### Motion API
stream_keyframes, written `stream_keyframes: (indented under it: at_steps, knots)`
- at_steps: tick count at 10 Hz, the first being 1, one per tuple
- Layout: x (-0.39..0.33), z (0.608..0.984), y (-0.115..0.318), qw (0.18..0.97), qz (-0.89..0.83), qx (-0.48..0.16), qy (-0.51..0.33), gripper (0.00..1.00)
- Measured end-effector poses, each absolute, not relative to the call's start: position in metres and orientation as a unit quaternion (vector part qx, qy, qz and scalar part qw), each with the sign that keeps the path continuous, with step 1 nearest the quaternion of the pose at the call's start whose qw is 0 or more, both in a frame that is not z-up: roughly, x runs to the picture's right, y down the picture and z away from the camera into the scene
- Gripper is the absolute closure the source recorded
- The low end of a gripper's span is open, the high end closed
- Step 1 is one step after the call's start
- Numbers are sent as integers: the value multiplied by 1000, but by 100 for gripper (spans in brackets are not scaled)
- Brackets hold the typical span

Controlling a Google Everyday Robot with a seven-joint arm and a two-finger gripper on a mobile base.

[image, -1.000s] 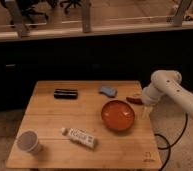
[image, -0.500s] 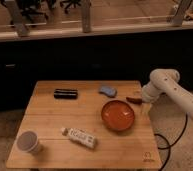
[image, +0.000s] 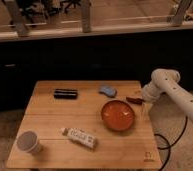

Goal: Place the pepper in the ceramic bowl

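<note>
**Camera view: pepper at the right edge of the surface, beside the ceramic bowl**

The camera view looks down on a wooden surface (image: pixel 50 130) that fills the lower half of the frame. At the lower left, a grey-white cup (image: pixel 29 142) is seen standing upright near the front corner. Further back, toward the upper left of the surface, a dark oblong object (image: pixel 66 93) is laid flat. In the lower middle, a white tube with printing (image: pixel 80 137) is laid at a slant, well apart from the cup. Above and right of centre, a blue oblong object (image: pixel 108 91) is placed near the far edge. Just below it and to the right, the ceramic bowl (image: pixel 118 115) is set upright, its orange-red inside seen empty. The pepper (image: pixel 135 100) is found just beyond the bowl's upper right rim, near the right edge of the surface and outside the bowl. The end effector (image: pixel 144 101) is located at that same spot, at the end of the white arm (image: pixel 175 92) that enters from the right side of the frame. Whether the pepper is pinched by it cannot be told, nor can its fingers be made out.
</note>
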State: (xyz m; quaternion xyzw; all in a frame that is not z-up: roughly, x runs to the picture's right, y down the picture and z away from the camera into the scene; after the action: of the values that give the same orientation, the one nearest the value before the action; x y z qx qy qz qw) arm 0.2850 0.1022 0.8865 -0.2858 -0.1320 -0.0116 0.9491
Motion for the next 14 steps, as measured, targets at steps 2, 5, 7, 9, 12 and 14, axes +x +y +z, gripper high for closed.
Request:
stream_keyframes:
  at_steps: [2, 5, 7, 9, 12, 14]
  knots:
    - [286, 900, 102, 947, -6, -290, -137, 20]
    - [289, 915, 98, 945, 1, -291, -147, 20]
    - [290, 922, 96, 944, 4, -293, -150, 20]
    - [290, 928, 96, 942, 6, -298, -154, 20]
    - [288, 932, 96, 940, 6, -303, -158, 21]
    - [286, 934, 97, 938, 5, -307, -161, 38]
